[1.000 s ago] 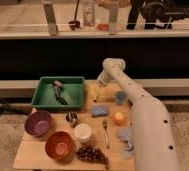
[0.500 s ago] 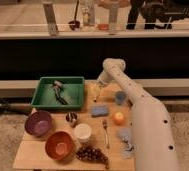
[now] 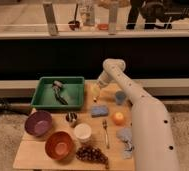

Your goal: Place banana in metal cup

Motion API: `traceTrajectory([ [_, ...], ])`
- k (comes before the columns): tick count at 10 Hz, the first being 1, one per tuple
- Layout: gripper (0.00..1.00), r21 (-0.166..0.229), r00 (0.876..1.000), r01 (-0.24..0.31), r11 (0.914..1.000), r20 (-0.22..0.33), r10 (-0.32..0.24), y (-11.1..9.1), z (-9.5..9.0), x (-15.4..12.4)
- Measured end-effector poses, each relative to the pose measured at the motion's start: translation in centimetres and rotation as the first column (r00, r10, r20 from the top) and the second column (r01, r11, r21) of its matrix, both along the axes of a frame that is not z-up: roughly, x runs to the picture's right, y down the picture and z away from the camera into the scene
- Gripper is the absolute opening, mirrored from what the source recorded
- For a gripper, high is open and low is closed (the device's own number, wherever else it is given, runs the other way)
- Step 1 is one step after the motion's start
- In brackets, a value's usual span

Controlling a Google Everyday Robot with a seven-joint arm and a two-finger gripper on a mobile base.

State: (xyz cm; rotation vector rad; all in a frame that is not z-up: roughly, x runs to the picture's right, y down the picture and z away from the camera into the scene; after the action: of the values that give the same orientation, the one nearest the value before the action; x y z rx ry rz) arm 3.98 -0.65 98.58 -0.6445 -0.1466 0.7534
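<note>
The pale-yellow banana (image 3: 94, 92) lies at the far edge of the wooden table, just right of the green tray. My gripper (image 3: 98, 88) is down at the banana, right over its upper end, with the white arm reaching in from the right. The small shiny metal cup (image 3: 71, 118) stands near the table's middle left, in front of the tray and well apart from the gripper.
The green tray (image 3: 43, 100) holds a dark tool. A purple bowl (image 3: 38, 122), an orange bowl (image 3: 59, 145), a white cup (image 3: 83, 132), grapes (image 3: 92, 155), a blue sponge (image 3: 99, 110), a blue cup (image 3: 120, 96), an orange (image 3: 118, 118) and a fork (image 3: 106, 132) fill the table.
</note>
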Motion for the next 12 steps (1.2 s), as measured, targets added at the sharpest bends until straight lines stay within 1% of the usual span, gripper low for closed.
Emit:
traceTrajectory([
  [1,0.51,-0.001,1.0,-0.001,1.0,-0.001,0.001,0.0,0.0,-0.1],
  [3,0.5,0.001,1.0,-0.01,1.0,-0.002,0.01,-0.3,-0.2,0.1],
  [5,0.37,0.004,1.0,-0.014,0.9999,-0.004,0.014,-0.6,-0.9,0.5],
  [6,0.27,0.003,1.0,-0.012,0.9999,-0.004,0.012,-0.7,-1.2,0.5],
  [7,0.24,0.003,1.0,-0.011,0.9999,-0.003,0.011,-0.6,-1.3,0.3],
  [9,0.27,0.002,1.0,-0.02,0.9998,-0.008,0.02,-0.6,-1.0,0.4],
  [10,0.22,0.003,1.0,-0.01,0.9999,-0.011,0.01,-0.7,-1.4,0.3],
  [11,0.13,0.007,1.0,-0.003,1.0,-0.014,0.003,-0.9,-2.3,0.1],
  [12,0.06,0.009,1.0,0.002,1.0,-0.017,-0.002,-1.3,-3.4,0.1],
])
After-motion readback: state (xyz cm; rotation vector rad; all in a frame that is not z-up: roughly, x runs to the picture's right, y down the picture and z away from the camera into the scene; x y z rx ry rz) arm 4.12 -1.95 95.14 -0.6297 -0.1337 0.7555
